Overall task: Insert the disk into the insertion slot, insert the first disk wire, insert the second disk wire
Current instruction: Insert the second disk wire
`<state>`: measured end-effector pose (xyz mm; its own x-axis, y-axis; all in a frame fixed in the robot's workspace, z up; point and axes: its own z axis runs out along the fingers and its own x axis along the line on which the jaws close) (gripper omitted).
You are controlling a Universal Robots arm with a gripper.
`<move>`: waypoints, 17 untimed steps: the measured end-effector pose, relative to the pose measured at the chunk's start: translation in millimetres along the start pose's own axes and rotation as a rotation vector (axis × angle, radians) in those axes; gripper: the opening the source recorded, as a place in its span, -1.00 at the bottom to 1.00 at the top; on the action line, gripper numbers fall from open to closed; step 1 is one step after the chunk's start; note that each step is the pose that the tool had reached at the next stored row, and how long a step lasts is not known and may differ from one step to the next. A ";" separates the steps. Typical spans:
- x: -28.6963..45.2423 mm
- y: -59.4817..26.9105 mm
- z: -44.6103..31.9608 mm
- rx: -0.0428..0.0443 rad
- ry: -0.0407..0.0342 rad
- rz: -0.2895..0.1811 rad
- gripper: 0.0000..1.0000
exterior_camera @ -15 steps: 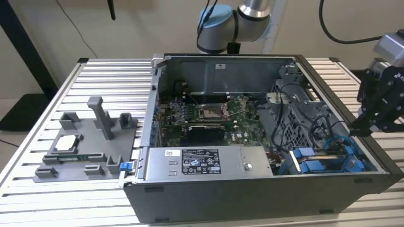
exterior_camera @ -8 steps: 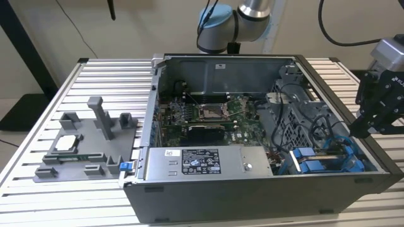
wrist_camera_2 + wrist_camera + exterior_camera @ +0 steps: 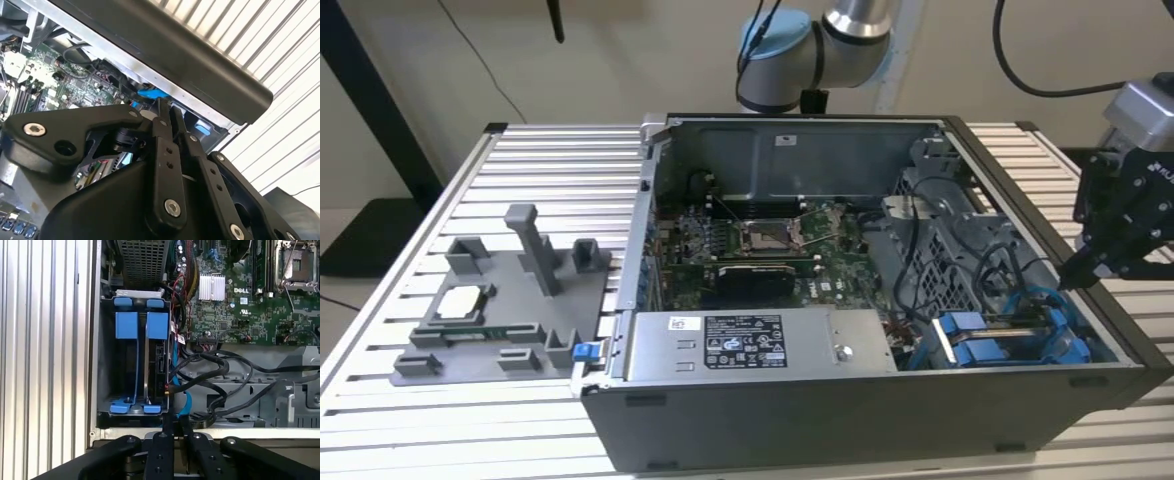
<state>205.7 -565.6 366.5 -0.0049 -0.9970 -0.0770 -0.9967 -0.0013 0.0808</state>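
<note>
A slatted table [image 3: 440, 425] stood by a beige wall [image 3: 627, 60]. In the exterior view, the slot [image 3: 1014, 338] lay at 4 o'clock of the open case [image 3: 854, 425]. In the first wrist view, the disk [image 3: 159, 362] sat inside it, and the gripper [image 3: 175, 426] was pinched narrow.

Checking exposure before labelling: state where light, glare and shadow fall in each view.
Exterior view: even light, the case dim inside. Second wrist view: the ribbed table glares white, the claw dark. First wrist view: the insertion slot lies shadowed, the heatsink gleams.
</note>
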 end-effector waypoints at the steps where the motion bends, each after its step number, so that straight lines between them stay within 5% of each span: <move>1: 0.0 0.0 0.0 0.0000 -0.0008 0.000 -1.00; 11: 0.1 0.6 0.0 -0.0003 -0.0074 0.000 -1.00; 17: -0.9 3.7 -11.7 -0.0007 -0.0075 0.000 -1.00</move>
<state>203.0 -565.6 378.4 -0.0053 -0.9964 -0.0845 -0.9967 -0.0016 0.0815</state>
